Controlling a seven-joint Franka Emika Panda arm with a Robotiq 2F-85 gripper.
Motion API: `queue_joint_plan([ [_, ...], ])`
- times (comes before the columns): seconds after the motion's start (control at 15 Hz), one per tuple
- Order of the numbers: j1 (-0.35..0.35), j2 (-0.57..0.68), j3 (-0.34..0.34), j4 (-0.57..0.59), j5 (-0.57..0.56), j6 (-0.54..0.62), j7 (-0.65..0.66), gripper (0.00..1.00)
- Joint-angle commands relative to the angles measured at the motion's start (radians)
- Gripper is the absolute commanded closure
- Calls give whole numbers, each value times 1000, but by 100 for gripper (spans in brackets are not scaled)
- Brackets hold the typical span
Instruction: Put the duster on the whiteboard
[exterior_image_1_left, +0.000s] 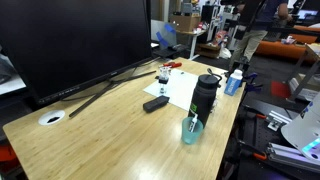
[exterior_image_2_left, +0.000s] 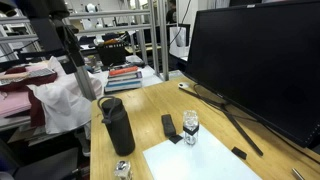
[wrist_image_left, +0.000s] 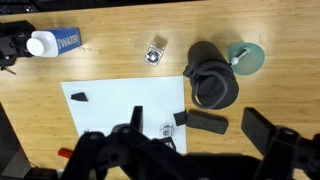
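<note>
Wrist view, gripper (wrist_image_left: 193, 128) fingers spread wide, holding nothing, duster (wrist_image_left: 206, 122) flat on wooden table (wrist_image_left: 120, 40), seen between the fingers, just beside whiteboard (wrist_image_left: 120, 115) at its 3 o'clock edge, at 6 o'clock of black bottle (wrist_image_left: 213, 80)

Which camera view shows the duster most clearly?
The wrist view: the duster shows whole from above, beside the whiteboard. In both exterior views the duster is small and seen at a slant.
</note>
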Motion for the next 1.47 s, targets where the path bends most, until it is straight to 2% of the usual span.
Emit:
queue_joint_plan([
  [0.0,11,3,-9,2,-7,-2,6,0],
  [0.13,2,11,2,1,-14,69,21,0],
  [0.4,6,94,5,23,11,135,33,0],
  [0.67,-32,225,62,53,-65,260,143,0],
  [0.93,-73,376,105,106,-177,367,317,0],
  [1.0,-20,319,62,64,-140,345,263,0],
  [1.13,-28,374,65,88,-170,367,308,0],
  [1.4,-31,379,67,99,-172,367,311,0],
])
